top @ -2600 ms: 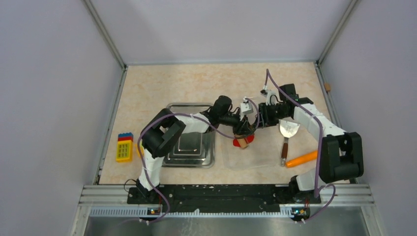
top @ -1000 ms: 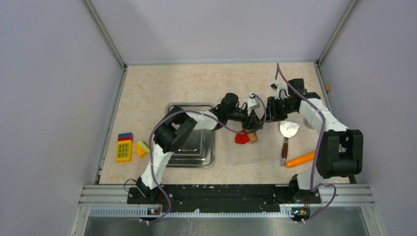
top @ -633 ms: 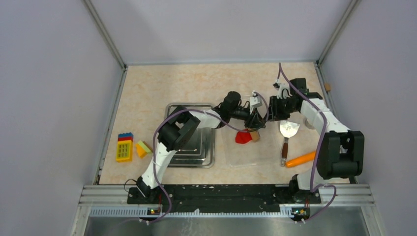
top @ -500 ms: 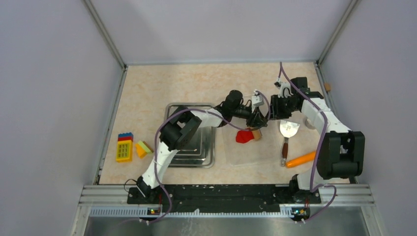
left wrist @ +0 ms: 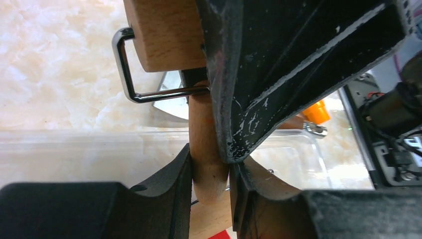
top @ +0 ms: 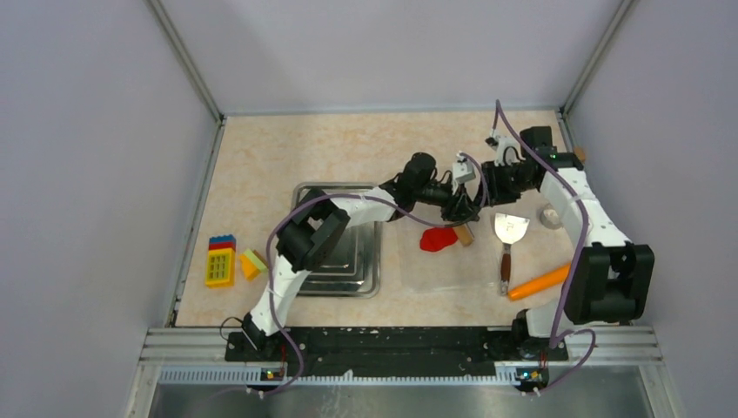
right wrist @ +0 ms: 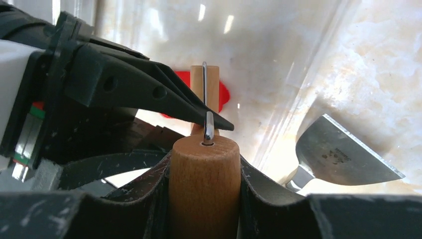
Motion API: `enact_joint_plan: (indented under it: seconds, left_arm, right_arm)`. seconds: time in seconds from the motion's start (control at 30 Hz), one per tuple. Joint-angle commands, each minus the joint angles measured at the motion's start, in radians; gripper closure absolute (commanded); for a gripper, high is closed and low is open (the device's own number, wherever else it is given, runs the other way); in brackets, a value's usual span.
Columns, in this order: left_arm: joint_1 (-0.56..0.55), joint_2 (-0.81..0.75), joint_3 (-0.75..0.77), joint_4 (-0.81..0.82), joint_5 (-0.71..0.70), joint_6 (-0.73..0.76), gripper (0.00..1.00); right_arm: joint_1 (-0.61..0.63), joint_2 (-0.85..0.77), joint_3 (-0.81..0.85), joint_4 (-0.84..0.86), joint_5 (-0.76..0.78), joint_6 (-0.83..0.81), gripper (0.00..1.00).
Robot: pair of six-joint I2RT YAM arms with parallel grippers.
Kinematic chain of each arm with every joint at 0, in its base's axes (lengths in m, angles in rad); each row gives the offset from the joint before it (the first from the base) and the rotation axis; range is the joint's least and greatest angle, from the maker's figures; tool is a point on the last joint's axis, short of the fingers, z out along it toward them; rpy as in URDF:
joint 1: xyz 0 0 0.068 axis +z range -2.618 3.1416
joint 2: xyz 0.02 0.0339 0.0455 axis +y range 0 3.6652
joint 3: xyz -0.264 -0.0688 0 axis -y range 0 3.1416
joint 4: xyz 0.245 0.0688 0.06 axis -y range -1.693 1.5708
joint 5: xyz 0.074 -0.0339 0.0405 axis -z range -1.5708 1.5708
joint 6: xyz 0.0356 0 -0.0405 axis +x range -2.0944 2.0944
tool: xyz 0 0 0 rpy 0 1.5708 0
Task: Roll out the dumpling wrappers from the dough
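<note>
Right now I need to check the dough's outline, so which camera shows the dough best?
The top external view: the dough lies nearly whole in plain sight. The right wrist view shows only red patches behind the wooden roller; the left wrist view, just a red sliver at its bottom edge.

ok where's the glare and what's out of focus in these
Right wrist view: bright glare spots on the clear sheet, the gripped roller sharp. Left wrist view: the near dark fingers soft-edged, blocking much of the frame. Top view: even light, faint shadows, no glare.
</note>
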Motion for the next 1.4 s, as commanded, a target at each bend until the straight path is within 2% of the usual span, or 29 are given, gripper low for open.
enact_joint_plan:
  seconds: [0.0,0.13,0.23,0.37,0.47,0.9,1.37]
  left_arm:
    - [0.003,-0.199,-0.028,-0.112,-0.012,0.017,1.00]
    - [0.010,-0.260,-0.096,-0.224,-0.011,0.132,1.00]
    - [0.029,-0.273,-0.150,-0.253,-0.049,0.147,1.00]
    - [0.048,-0.298,-0.212,-0.254,-0.166,0.158,1.00]
    - [0.052,-0.311,-0.243,-0.242,-0.199,0.158,1.00]
    - [0.053,-0.244,-0.283,-0.196,-0.163,0.143,1.00]
    - [0.073,-0.262,-0.445,-0.138,-0.147,0.131,1.00]
  right_arm:
    - [0.016,-0.129,0.056,-0.030,-0.136,-0.052,1.00]
    - [0.017,-0.143,-0.022,0.053,-0.153,-0.022,1.00]
    - [0.045,-0.114,-0.058,0.126,-0.153,0.011,1.00]
    - [0.106,-0.066,-0.061,0.186,-0.132,-0.025,1.00]
    - [0.131,-0.025,-0.044,0.209,-0.106,-0.053,1.00]
    - [0.168,0.043,-0.076,0.215,-0.037,-0.081,1.00]
    - [0.237,0.098,-0.117,0.219,0.006,-0.100,1.00]
